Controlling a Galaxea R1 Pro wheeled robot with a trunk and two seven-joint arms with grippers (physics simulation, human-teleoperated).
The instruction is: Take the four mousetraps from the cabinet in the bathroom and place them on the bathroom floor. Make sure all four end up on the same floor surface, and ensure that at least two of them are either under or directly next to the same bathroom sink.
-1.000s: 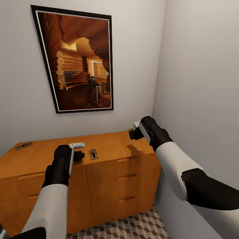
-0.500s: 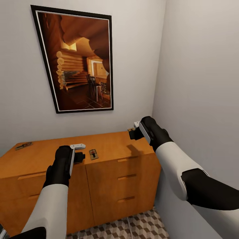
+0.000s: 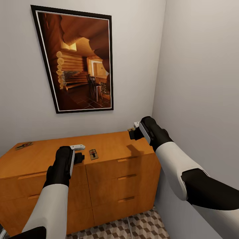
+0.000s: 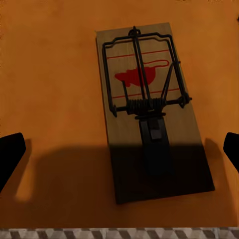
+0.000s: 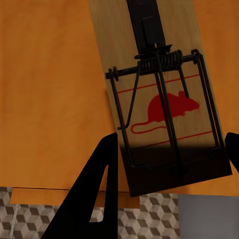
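The orange-brown cabinet (image 3: 109,172) carries a mousetrap (image 3: 93,154) near its front edge. The left claw (image 3: 79,156) hovers spread wide beside it. The right claw (image 5: 169,159) grips another mousetrap (image 5: 159,94). A shallow pinch might nudge the board off onto the bathroom floor (image 3: 139,227).
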